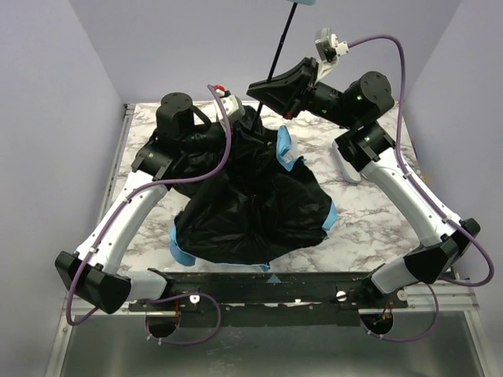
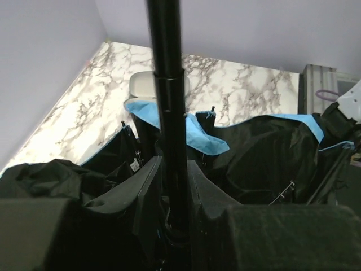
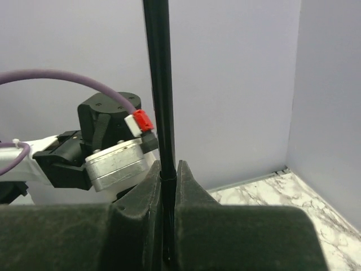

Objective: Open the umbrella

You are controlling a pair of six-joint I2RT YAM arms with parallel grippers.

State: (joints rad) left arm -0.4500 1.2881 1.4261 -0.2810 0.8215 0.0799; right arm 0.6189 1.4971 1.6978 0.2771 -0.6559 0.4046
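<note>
Umbrella (image 1: pixel 251 206): centre of the worktop (image 1: pixel 369 216), half collapsed, not spread.

- Canopy (image 1: pixel 236 224): slack, crumpled heap resting on the marble-patterned surface, dark inner side up, sky-blue fabric showing only at folded edges to the left, right and rear. Thin ribs visible among the folds in the left wrist view.
- Shaft (image 1: pixel 280 49): thin, black, telescopic, rising out of the heap and leaning toward the back right. Joint between two sections visible in the left wrist view.
- Handle (image 1: pixel 305 2): small, light blue, at the upper end of the shaft, cut off by the top edge of the overhead view.

Left hand (image 2: pixel 172 183): low on the shaft, just above the heaped canopy. Fingers (image 2: pixel 144 195) narrowed to little more than the shaft's width, one on each side, loosely around it.

Right hand (image 3: pixel 168 182): higher on the same shaft, well clear of the fabric. Fingers (image 3: pixel 189 197) nearly together, clamped on the black tube.

Pale rounded object (image 1: pixel 346 166): lying on the worktop right of the umbrella, beside the right arm, apart from the canopy. Identity not discernible.

Purple cable (image 1: pixel 397 86): looped from each arm.

Walls (image 1: pixel 63 94): plain lavender, enclosing the left, rear and right.
</note>
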